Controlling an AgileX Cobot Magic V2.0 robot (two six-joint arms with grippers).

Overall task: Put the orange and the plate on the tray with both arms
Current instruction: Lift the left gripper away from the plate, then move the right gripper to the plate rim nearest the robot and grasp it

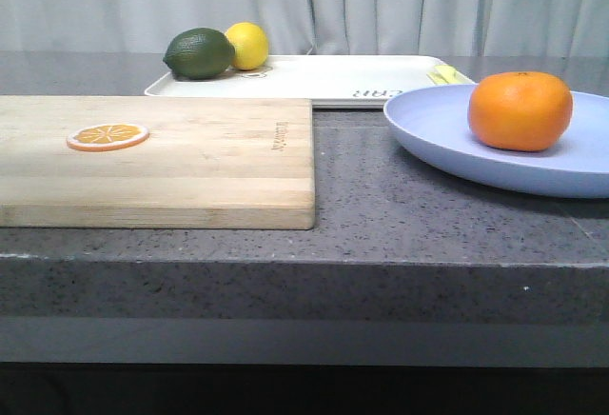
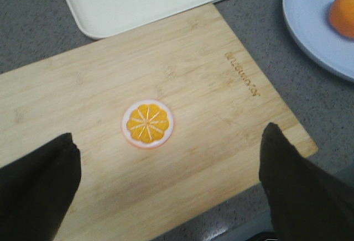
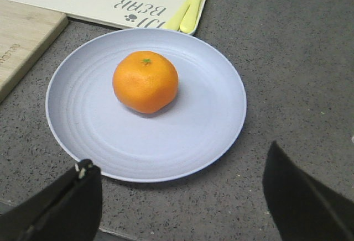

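Observation:
The orange (image 1: pixel 520 109) sits on the lavender-blue plate (image 1: pixel 447 144) at the right of the grey table; both also show in the right wrist view, the orange (image 3: pixel 145 81) on the plate (image 3: pixel 99 125). The white tray (image 1: pixel 324 79) lies behind, at the back middle. My right gripper (image 3: pixel 180 183) is open and empty, above the table just in front of the plate's near rim. My left gripper (image 2: pixel 168 169) is open and empty above the wooden cutting board's near edge. Neither gripper shows in the front view.
A wooden cutting board (image 1: pixel 190 163) lies at the left with a thin orange slice (image 1: pixel 108 136) on it. A dark green fruit (image 1: pixel 199 53) and a yellow lemon (image 1: pixel 248 45) sit at the tray's far left corner. A pale yellow utensil (image 3: pixel 188 10) lies on the tray's right edge.

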